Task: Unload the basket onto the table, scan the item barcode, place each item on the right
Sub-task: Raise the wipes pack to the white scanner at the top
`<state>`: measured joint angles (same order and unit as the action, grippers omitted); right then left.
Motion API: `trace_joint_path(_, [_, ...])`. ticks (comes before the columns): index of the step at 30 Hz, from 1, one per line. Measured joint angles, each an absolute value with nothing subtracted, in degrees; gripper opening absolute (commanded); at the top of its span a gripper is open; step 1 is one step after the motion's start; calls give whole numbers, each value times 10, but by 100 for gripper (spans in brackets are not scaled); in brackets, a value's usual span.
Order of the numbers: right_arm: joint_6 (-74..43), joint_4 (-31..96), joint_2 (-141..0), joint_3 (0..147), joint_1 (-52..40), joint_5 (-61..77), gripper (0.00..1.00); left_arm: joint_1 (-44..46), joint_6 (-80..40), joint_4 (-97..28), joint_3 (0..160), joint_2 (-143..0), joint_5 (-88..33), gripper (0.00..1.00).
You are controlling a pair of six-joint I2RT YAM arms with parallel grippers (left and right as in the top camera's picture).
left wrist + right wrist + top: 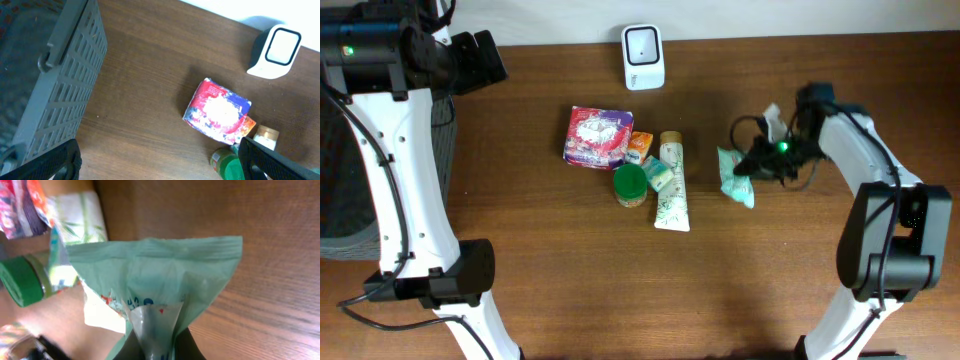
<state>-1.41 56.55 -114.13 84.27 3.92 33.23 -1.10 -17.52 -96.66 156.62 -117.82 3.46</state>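
A pale green plastic packet [735, 178] lies right of the item pile, and my right gripper [760, 163] is shut on its edge. In the right wrist view the green packet [160, 275] fills the middle, its clear seam pinched between my right gripper's [155, 342] dark fingers. No barcode shows on it. The white scanner [643, 57] stands at the table's back edge. My left gripper [480, 60] hovers far left, open and holding nothing. The left wrist view has the scanner [276, 50] at top right, beyond the open left gripper [160, 165].
The pile holds a red-purple packet [598, 136], a small orange box [640, 147], a green-lidded jar [630, 185] and a white tube [671, 185]. A grey slatted basket [60, 85] stands at the table's left edge.
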Motion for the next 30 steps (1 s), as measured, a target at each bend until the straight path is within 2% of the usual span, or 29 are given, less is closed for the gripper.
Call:
trace_joint_path(2, [-20, 579, -1141, 918, 1, 288, 4, -11, -175, -967, 1566, -1178, 35, 99])
trace_joint_path(3, [-32, 547, -1141, 947, -25, 274, 4, -11, -175, -966, 1566, -1178, 35, 99])
trace_joint_path(7, [-108, 265, -1142, 974, -91, 250, 4, -11, -175, -966, 1566, -1178, 35, 99])
trace_joint_path(12, [-218, -44, -1152, 977, -136, 136, 4, -11, -175, -966, 1566, -1178, 35, 99])
trace_joint_path(17, [-272, -245, -1250, 985, -172, 72, 4, -11, -175, -966, 1566, -1178, 35, 99])
trace_joint_path(22, [-301, -301, -1369, 981, -184, 50, 4, -11, -175, -967, 1566, -1178, 35, 99])
trace_joint_path(27, [-302, -316, -1376, 987, -182, 39, 4, -11, -175, -967, 1566, -1178, 35, 99])
trace_joint_path(30, [-303, -253, -1351, 989, -156, 40, 4, -11, -175, -967, 1566, -1178, 35, 99])
